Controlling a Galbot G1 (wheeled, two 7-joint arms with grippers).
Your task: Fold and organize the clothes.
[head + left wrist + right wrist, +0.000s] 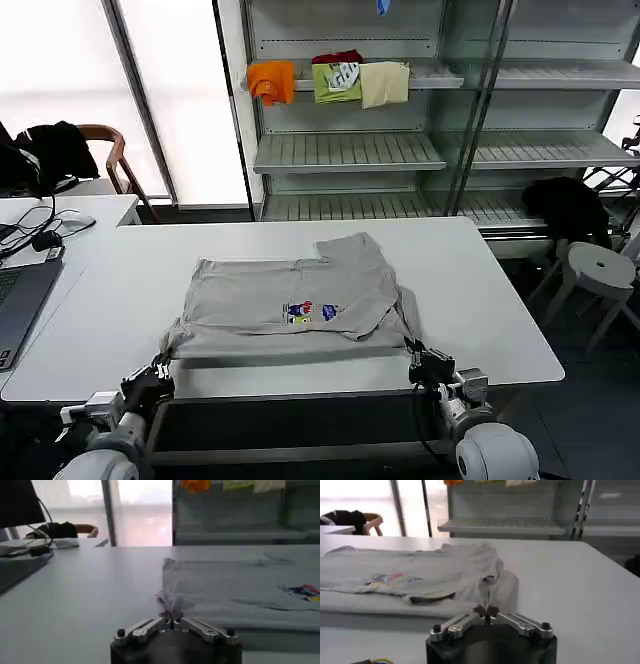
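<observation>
A light grey short-sleeved shirt [290, 295] lies partly folded on the white table [480, 300], its small multicoloured print [310, 312] facing up near the front. My left gripper [160, 368] is at the shirt's near left corner, at the table's front edge. In the left wrist view this gripper [171, 616] is shut on a pinch of the shirt [240, 587]. My right gripper [416, 354] is at the near right corner. It [486, 612] is likewise shut on a fold of the shirt [420, 575].
Metal shelves [345, 150] stand behind the table, with folded orange, green and cream clothes [340, 80] on an upper shelf. A laptop [20, 295] sits on the left desk. A chair with a black garment [55, 150] stands far left, and a white stool [600, 265] at right.
</observation>
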